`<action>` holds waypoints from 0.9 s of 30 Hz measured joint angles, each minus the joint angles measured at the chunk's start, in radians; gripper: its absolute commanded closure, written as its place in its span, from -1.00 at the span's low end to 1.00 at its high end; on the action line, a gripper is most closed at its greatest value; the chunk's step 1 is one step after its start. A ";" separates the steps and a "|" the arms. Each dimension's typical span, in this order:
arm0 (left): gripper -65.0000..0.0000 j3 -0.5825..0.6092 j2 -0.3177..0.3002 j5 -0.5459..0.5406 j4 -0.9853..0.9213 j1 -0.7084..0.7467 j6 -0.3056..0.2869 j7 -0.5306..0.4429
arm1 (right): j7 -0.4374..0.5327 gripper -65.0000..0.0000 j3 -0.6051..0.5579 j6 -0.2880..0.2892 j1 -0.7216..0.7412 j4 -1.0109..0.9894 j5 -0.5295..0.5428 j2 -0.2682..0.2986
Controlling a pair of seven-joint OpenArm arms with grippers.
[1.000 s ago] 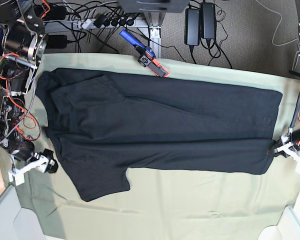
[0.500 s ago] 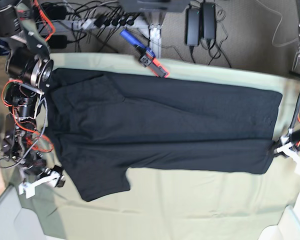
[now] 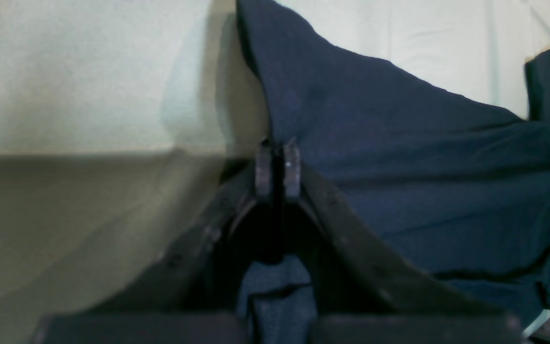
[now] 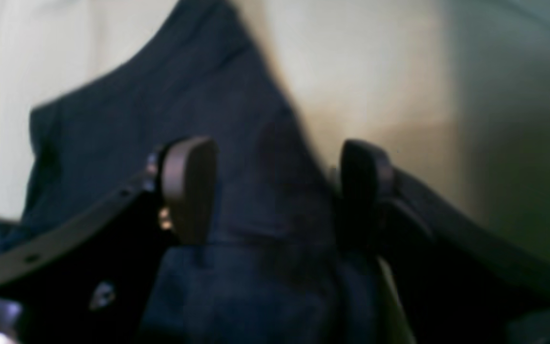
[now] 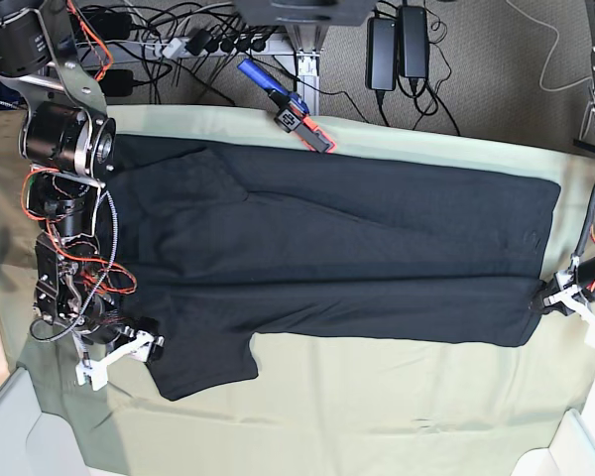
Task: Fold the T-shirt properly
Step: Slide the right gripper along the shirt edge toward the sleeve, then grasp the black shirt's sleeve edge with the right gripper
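While the pale green table cloth [image 5: 377,416] covers the whole work surface, the T-shirt [image 5: 337,248] lies flat across its middle, plain black side up, long axis running left to right in the base view. One short sleeve [image 5: 203,362] sticks out toward the near edge at lower left; a folded flap sits at the far-left corner.

The right arm stands over the shirt's left end. The right gripper [image 4: 275,191] has its jaws wide apart, black fabric between the fingers [image 4: 189,188] but not pinched, right at the cloth's edge near the sleeve.

The left gripper [image 3: 278,169] sits at the shirt's right end, near corner. Its jaws are pressed together on the T-shirt's edge, and fabric bunches behind the tips and fans away from them.

A blue and orange tool [image 5: 288,107] lies at the far edge of the cloth, just touching the shirt's far hem. Cables and power bricks [image 5: 397,45] sit on the floor beyond.
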 measured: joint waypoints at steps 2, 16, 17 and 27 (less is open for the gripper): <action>1.00 0.000 0.000 0.000 0.000 0.000 0.000 0.000 | -0.001 -0.26 -0.020 0.000 -0.001 0.000 0.000 -0.007; 1.00 0.000 0.000 -0.002 0.000 0.000 0.000 0.000 | -0.004 -0.26 -0.034 0.000 -0.001 0.000 0.030 -0.040; 1.00 0.000 0.000 -0.002 0.000 0.000 0.000 0.000 | 0.001 -0.26 -0.034 0.000 -0.001 0.000 0.021 -0.036; 1.00 0.000 0.000 -0.002 0.000 0.000 0.000 0.022 | 0.045 -0.26 -0.028 0.000 -0.002 0.000 0.004 0.027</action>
